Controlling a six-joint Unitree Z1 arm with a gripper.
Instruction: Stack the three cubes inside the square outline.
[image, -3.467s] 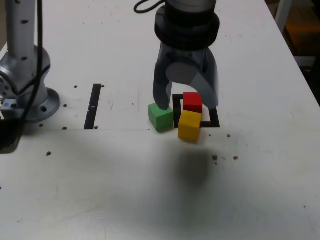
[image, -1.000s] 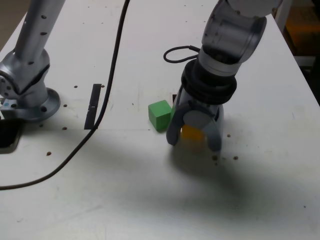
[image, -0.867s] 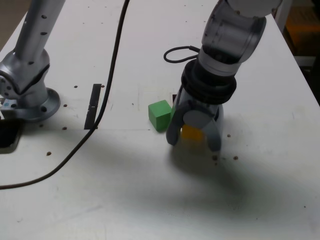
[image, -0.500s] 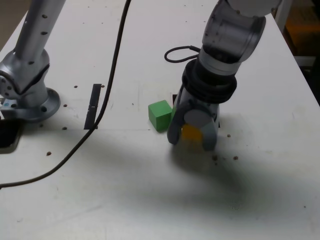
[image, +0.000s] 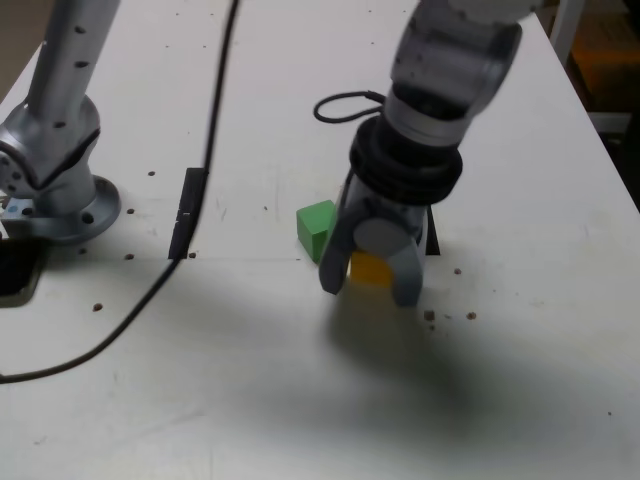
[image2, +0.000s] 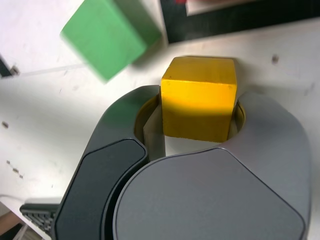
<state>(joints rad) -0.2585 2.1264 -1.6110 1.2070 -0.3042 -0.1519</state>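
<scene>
No stack visible; gripper (image: 368, 291) closed on yellow cube (image2: 199, 102); green cube (image: 314, 225) at exterior view's centre, outside square outline (image2: 240, 21); yellow, green left to stack.

1 black tape strip (image: 187, 215) on white table (image: 240, 400).

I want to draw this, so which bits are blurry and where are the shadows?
Exterior view: a soft, dark shadow on the table below the gripper, whose edges look a bit fuzzy; wrist view: the green cube has smeary edges, the yellow cube looks sharper, with a darker lower part.
</scene>
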